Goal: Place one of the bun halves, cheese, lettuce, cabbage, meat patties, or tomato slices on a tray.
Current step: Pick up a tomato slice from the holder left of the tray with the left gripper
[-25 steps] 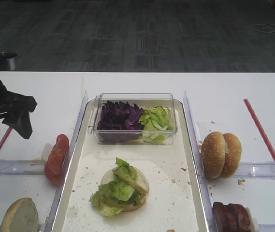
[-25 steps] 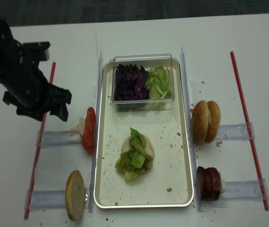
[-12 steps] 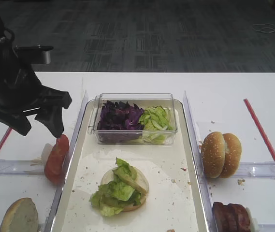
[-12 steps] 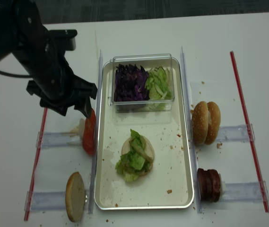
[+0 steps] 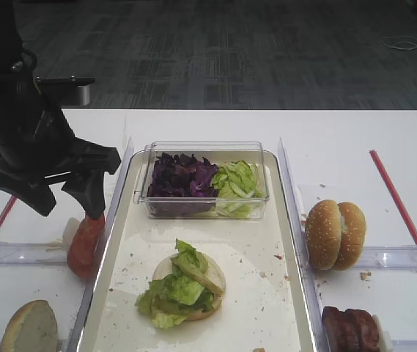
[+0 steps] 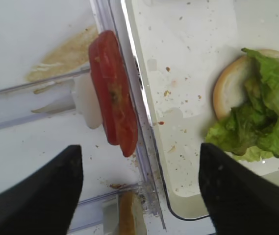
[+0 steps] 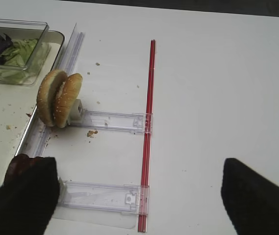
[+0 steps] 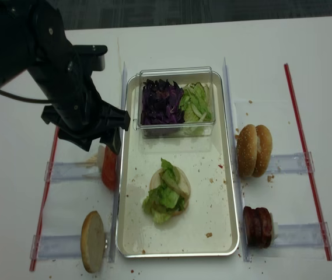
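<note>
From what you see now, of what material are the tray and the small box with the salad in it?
The tray looks like metal: off-white floor, raised rim with a silvery shine. The small box seems clear hard plastic: the purple cabbage and green lettuce show through its glossy walls.

Place: a lab or office test room.
Floor: grey patterned carpet tiles (image 5: 215,51).
Bench: bare white table (image 5: 340,136) with clear plastic holder rails (image 7: 111,120) and red strips (image 7: 148,132) marking bounds.

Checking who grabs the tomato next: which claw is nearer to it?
Left. The left claw hangs open right above the tomato slices; the right claw is across the tray, by the patties.
</note>
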`<state>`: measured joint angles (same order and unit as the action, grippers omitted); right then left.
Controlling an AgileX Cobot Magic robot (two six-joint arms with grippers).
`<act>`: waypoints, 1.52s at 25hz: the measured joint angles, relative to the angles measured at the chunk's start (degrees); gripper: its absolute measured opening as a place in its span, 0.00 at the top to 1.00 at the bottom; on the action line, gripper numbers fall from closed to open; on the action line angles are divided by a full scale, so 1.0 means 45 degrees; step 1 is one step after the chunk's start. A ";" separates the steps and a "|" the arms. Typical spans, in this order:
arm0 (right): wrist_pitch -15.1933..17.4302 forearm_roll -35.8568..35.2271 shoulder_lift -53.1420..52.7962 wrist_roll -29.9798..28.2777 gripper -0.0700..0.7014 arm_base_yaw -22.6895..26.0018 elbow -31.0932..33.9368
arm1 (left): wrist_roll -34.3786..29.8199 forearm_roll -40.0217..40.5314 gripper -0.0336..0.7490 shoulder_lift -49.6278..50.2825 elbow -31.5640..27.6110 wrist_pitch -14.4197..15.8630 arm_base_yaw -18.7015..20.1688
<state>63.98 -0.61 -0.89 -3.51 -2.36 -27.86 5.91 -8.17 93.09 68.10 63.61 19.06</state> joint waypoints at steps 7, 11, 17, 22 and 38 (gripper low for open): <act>0.0000 0.0000 0.0000 0.0000 0.01 0.0000 0.0000 | 0.0000 -0.0081 0.33 0.0534 0.0000 0.0060 0.0000; 0.0000 0.0000 0.0000 0.0000 0.01 0.0000 0.0000 | 0.0000 -0.0212 0.34 0.1055 0.0000 -0.0022 0.0000; 0.0000 0.0000 0.0000 0.0000 0.01 0.0000 0.0000 | -0.0361 -0.0867 0.41 0.1633 0.0000 -0.0384 0.0000; 0.0000 0.0000 0.0000 0.0000 0.01 0.0000 0.0000 | -0.0480 -0.0997 0.42 0.1881 0.0058 -0.0502 0.0000; 0.0000 0.0022 0.0000 0.0000 0.01 0.0000 0.0000 | -0.0535 -0.0699 0.44 0.2182 0.0386 -0.0668 0.0000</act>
<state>63.98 -0.51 -0.89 -3.51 -2.36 -27.86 3.50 -11.32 102.91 69.84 60.61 19.06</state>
